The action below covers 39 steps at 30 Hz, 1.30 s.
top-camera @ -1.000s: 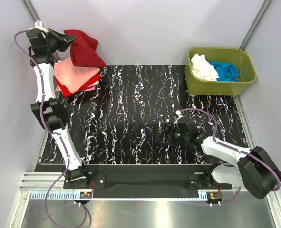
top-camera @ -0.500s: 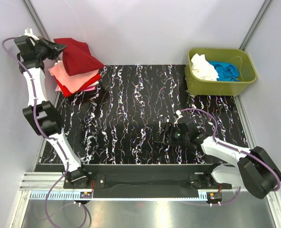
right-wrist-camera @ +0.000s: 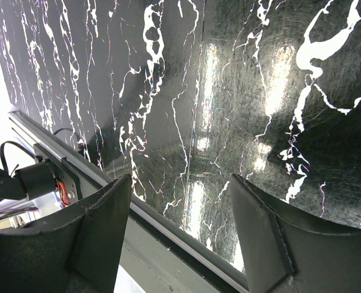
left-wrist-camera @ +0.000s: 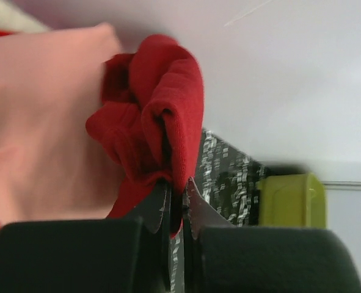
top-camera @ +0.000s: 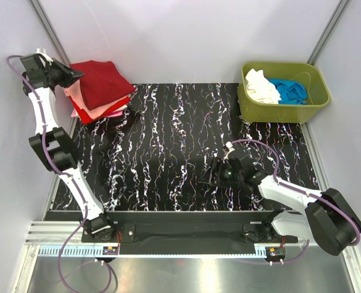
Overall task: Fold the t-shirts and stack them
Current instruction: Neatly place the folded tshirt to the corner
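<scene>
A folded dark red t-shirt [top-camera: 102, 82] lies on top of a stack at the table's far left corner, over a salmon-pink t-shirt [top-camera: 76, 93] and a bright red t-shirt [top-camera: 86, 113]. My left gripper [top-camera: 74, 72] is at the stack's left edge, shut on a fold of the dark red t-shirt [left-wrist-camera: 168, 116]. The salmon-pink t-shirt [left-wrist-camera: 40, 122] fills the left of the left wrist view. My right gripper [top-camera: 206, 177] is open and empty, low over the table's front middle, with both fingers [right-wrist-camera: 101, 226] wide apart.
An olive-green tub [top-camera: 284, 93] at the far right holds a white t-shirt [top-camera: 261, 85] and a blue t-shirt [top-camera: 290, 90]. The black marbled table [top-camera: 168, 140] has a metal rail [top-camera: 186, 217] along its near edge. Grey walls close the sides.
My left gripper has moved left and down with the dark red t-shirt. The shirt went from hanging bunched above the stack to lying flat on the salmon-pink one. The right arm has not moved.
</scene>
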Tool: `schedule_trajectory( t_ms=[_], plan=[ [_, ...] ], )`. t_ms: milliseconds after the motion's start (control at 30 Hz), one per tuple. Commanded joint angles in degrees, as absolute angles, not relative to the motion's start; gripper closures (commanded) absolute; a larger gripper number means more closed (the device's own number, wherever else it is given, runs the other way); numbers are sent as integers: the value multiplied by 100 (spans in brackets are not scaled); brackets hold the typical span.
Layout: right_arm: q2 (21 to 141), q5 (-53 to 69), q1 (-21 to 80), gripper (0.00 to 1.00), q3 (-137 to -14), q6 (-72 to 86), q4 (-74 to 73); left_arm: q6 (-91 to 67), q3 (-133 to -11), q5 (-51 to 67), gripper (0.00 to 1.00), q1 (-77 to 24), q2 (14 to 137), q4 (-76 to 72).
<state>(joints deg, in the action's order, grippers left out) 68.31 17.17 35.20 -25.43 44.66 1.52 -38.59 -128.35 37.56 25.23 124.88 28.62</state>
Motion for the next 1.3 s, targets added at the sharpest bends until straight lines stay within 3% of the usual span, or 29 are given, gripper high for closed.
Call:
schedule_trajectory(
  t_ms=[0, 667, 933, 967, 1033, 1067, 1100, 1267],
  plan=[
    [6759, 1731, 3498, 27, -2540, 4456, 369, -3235, -13140, 3411, 100, 2645, 12577, 3286],
    [6829, 1767, 3481, 27, -2575, 4439, 360, -1978, -13975, 1188, 94, 2628, 13368, 4438],
    [6882, 1775, 3472, 26, -2610, 4430, 325, -1951, -14282, 325, 59, 2619, 13615, 4869],
    [6882, 1775, 3463, 26, -2619, 4430, 325, -1951, -14274, 256, 49, 2610, 13588, 4921],
    [6882, 1767, 3472, 26, -2619, 4438, 325, -1977, -14160, 53, 39, 2549, 13387, 5045],
    [6882, 1767, 3472, 26, -2619, 4438, 325, -2004, -14116, 9, 7, 2523, 13290, 5071],
    [6873, 1767, 3472, 26, -2619, 4438, 325, -2030, -14072, -217, 1, 2505, 13106, 5150],
    [6847, 1767, 3472, 26, -2610, 4430, 308, -2241, -13065, -422, 1, 2373, 12271, 5011]
  ],
)
